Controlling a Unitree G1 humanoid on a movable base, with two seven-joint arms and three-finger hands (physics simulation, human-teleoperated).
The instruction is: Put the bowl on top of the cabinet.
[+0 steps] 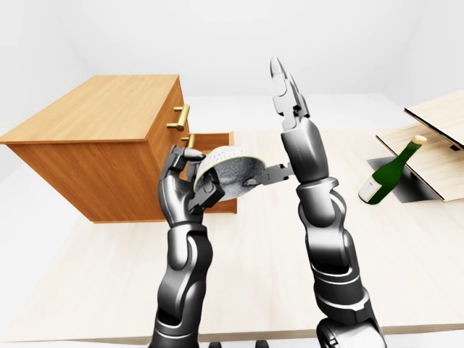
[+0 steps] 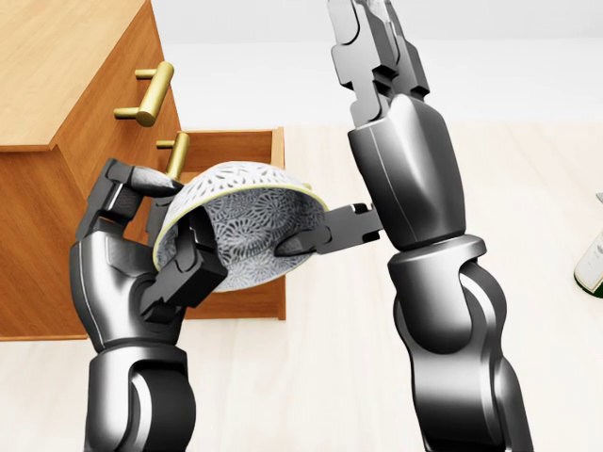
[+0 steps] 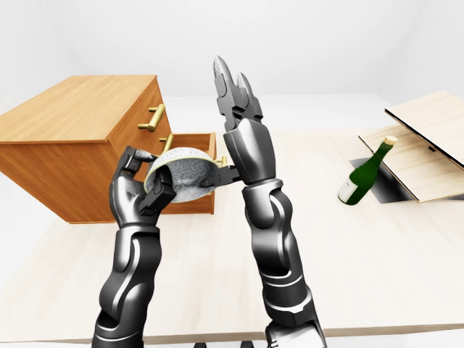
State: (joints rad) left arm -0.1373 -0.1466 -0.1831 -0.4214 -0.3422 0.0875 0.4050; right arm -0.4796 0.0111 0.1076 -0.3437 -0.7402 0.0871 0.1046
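Pinching the tilted bowl (image 2: 240,226) by its rim in the left robot hand (image 2: 141,273), beside the cabinet's (image 2: 57,85) open drawer (image 2: 236,146), below the cabinet's top. Right robot hand (image 2: 400,160) spread, thumb at the bowl's mouth. Liable to slip free, or clip the cabinet's edge on lifting.

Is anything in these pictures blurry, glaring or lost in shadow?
Head view: all sharp, no blur; soft white glare streaks on the right arm, and the bowl is shaded grey inside. Left-eye view: even, flat light; the cabinet is brighter on top than on its side, and it casts hardly any shadow.
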